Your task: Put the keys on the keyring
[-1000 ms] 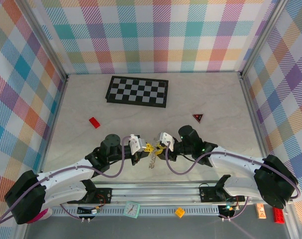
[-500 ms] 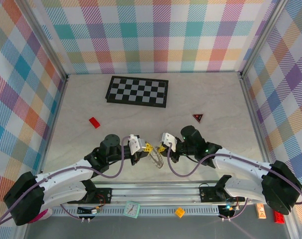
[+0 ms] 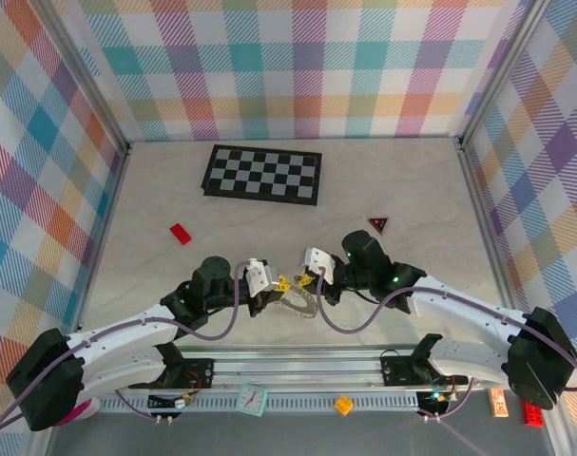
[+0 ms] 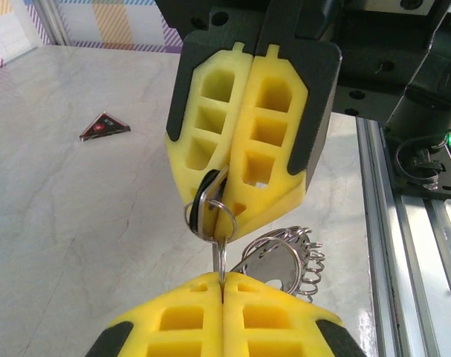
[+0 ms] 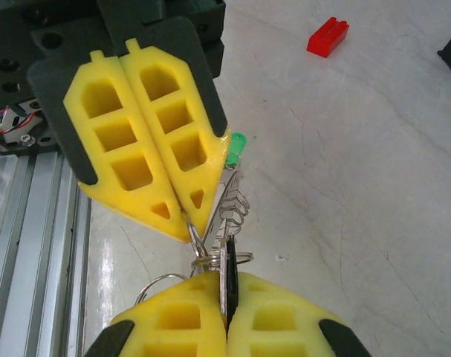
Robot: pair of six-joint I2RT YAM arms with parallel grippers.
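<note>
You have both arms meeting tip to tip above the counter (image 3: 155, 190), close to the middle of its near edge, and the work hangs between them. Your left gripper (image 3: 281, 283) has its jaws clenched on a thin strip of metal seen edge-on. I judge that to be part of the keyring (image 4: 278, 260), whose flat grey body hangs just beside those jaws, clear of the counter as far as I can tell. Your right gripper (image 3: 308, 279) is clenched too, pinching a small split ring (image 4: 209, 212) together with the flat metal of one of the keys (image 5: 226, 277). Gripping from opposite sides makes sense: one arm steadies the ring so the other can work a key onto it without the whole bunch swinging. The green-headed key (image 5: 237, 149) sits behind the left gripper's tips, next to the wire loops (image 5: 232, 202); I cannot tell whether it is already threaded. Both grips are tip-only on thin, slick metal, so twist gently or a piece may slip free. The red brick (image 3: 181, 234), red triangle (image 3: 378, 224) and checkerboard (image 3: 262, 174) lie well apart, further toward the far edge and out of your way.
</note>
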